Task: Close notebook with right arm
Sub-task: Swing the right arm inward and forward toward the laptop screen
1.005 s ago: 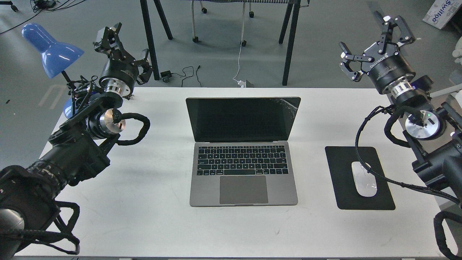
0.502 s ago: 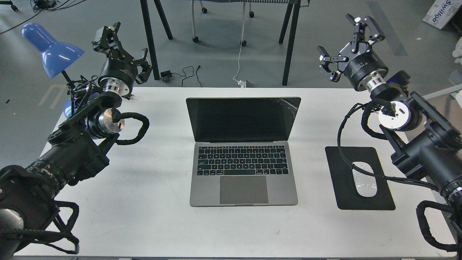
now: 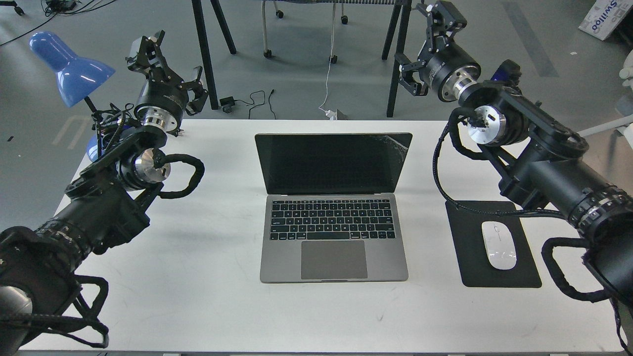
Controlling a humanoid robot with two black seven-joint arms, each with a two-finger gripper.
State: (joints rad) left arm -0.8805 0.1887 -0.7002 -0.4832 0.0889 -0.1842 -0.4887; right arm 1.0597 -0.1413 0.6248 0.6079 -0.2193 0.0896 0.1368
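Nearby, white mouse (image 3: 499, 245) on black mouse pad (image 3: 470, 277) right of open notebook (image 3: 334, 207); right pincer (image 3: 423, 47) spread apart, beyond the lid.

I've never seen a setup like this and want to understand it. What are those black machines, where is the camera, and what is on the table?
The camera sits in a robot's head, looking down at a white table. The black machines are its two arms. The left gripper and the right gripper both hover open, holding nothing. On the table lie an open laptop, its screen cracked at one corner, and a white mouse on a black mouse pad. A blue lamp stands at the left.
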